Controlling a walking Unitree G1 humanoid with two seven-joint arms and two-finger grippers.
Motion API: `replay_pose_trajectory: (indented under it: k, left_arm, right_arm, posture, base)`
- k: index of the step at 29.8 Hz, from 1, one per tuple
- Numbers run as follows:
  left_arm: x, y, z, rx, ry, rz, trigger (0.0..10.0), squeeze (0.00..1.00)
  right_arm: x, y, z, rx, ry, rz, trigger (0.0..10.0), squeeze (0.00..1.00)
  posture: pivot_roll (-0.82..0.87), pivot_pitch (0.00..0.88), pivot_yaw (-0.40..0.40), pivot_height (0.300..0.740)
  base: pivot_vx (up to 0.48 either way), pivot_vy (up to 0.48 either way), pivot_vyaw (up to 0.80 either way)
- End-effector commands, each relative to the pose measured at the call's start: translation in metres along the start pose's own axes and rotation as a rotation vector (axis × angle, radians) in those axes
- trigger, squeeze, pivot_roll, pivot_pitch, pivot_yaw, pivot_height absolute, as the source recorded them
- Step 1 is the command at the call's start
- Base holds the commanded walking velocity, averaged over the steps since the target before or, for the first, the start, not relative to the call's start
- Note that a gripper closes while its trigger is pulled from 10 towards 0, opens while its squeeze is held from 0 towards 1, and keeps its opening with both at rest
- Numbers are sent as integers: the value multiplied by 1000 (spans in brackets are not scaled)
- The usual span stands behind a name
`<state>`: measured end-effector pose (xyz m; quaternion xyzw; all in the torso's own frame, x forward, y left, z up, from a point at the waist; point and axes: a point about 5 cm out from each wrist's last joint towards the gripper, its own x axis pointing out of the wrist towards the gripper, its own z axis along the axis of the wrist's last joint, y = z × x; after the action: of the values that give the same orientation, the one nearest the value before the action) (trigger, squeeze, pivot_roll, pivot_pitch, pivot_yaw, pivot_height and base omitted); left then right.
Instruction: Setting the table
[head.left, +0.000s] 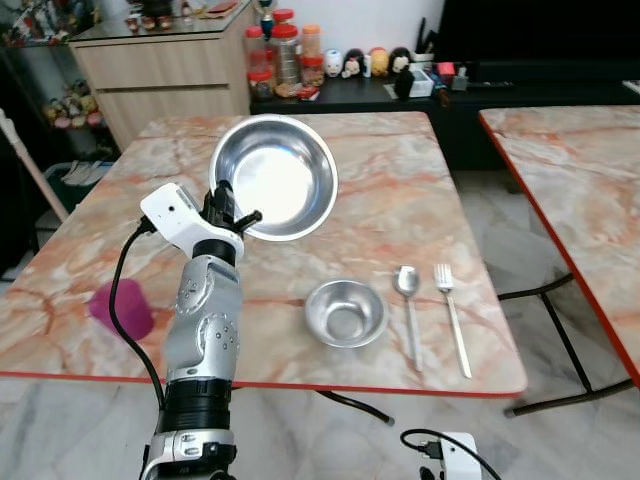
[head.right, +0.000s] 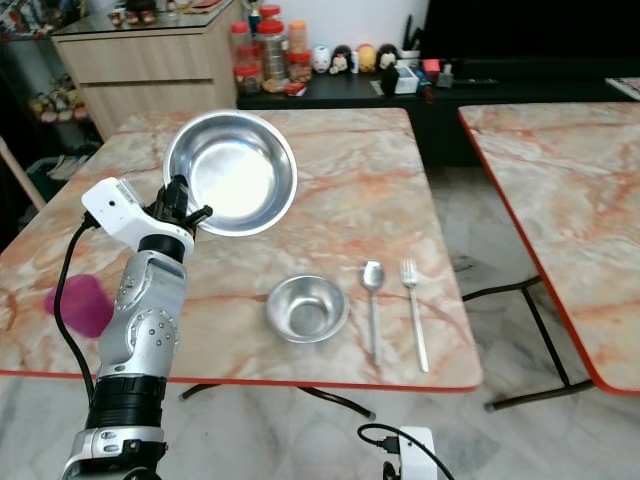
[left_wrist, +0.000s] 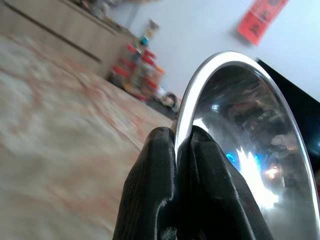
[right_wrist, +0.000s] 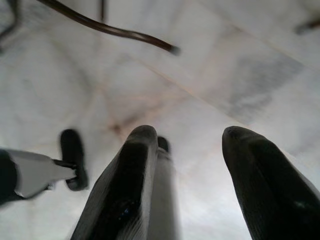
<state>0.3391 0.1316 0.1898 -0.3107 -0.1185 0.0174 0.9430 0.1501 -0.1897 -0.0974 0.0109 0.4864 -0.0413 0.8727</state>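
Farthest left, a pink cup (head.left: 121, 308) sits on the table (head.left: 90, 260), below and to the left of the left gripper (head.left: 232, 215), probably as this setting's drink. The gripper is raised over the table with its fingers (left_wrist: 150, 200) pinched on the rim of the big bowl (head.left: 273, 176), which tilts up just right of it, clear of the surface; an edge grip suits so thin a wall. Down and right of the gripper lie a small bowl (head.left: 346, 312), then a spoon (head.left: 407, 300) and fork (head.left: 450, 310) side by side, laid as a place setting. The right gripper (right_wrist: 190, 165) hangs idle over the floor (right_wrist: 210, 65), fingers spread.
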Motion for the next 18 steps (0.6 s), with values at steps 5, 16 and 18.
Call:
replay_pose_trajectory:
  k: [5, 16, 18]
  left_arm:
    - [-1, 10, 4, 38, -39, 19, 10000, 0]
    - [-1, 14, 10, 34, -80, 42, 10000, 0]
    - [-1, 14, 10, 42, -86, 43, 10000, 0]
  right_arm:
    - [-3, -5, -14, 28, 33, -24, 10000, 0]
    - [-4, -8, -18, 6, 40, -24, 10000, 0]
    - [-4, -8, -15, -10, 36, -19, 10000, 0]
  posture:
    - [38, 0, 57, 740]
    - [53, 0, 33, 740]
    - [55, 0, 31, 740]
  base:
    - [0, -427, 0]
    - [0, -426, 0]
    - [0, -424, 0]
